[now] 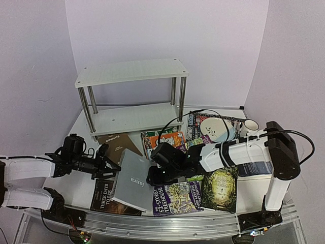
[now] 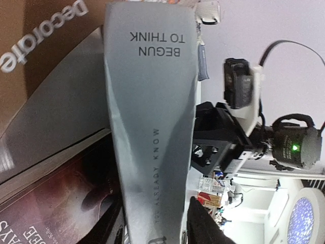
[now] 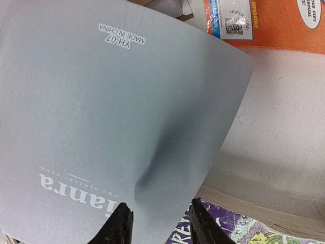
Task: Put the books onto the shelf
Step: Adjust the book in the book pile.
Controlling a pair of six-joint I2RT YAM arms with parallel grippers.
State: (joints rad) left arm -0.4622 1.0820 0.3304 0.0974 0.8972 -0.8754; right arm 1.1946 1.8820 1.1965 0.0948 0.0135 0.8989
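At the near edge of the table (image 1: 249,195), three books lie flat in a row. The dark "Three Days to See" (image 1: 104,195) is towards the left corner, the purple Treehouse paperback (image 1: 177,195) is in the middle, and a dark green book (image 1: 220,188) is to its right.

Just behind them the grey "ianra" book (image 1: 133,178) is raised off the table and tilted, its lower end over "Three Days to See". The right gripper (image 1: 152,178) is clamped on the book's right edge. The right wrist view shows a finger on each face and a dent in the cover just above them. The left gripper (image 1: 110,166) is at the opposite edge. In the left wrist view the book's narrow side runs between its two fingers, but whether they press on it cannot be told.

Further back a brown book (image 1: 117,145) lies left of centre, with an orange and green paperback (image 1: 162,140) beside it to the right. Another book (image 1: 254,168) lies partly under the right arm.

Towards the far right corner a patterned placemat (image 1: 195,122) carries a white plate (image 1: 216,127), with a cup (image 1: 250,124) just to its right.

At the far edge, left of centre, stands the white two-tier shelf (image 1: 134,96) on its chrome legs.
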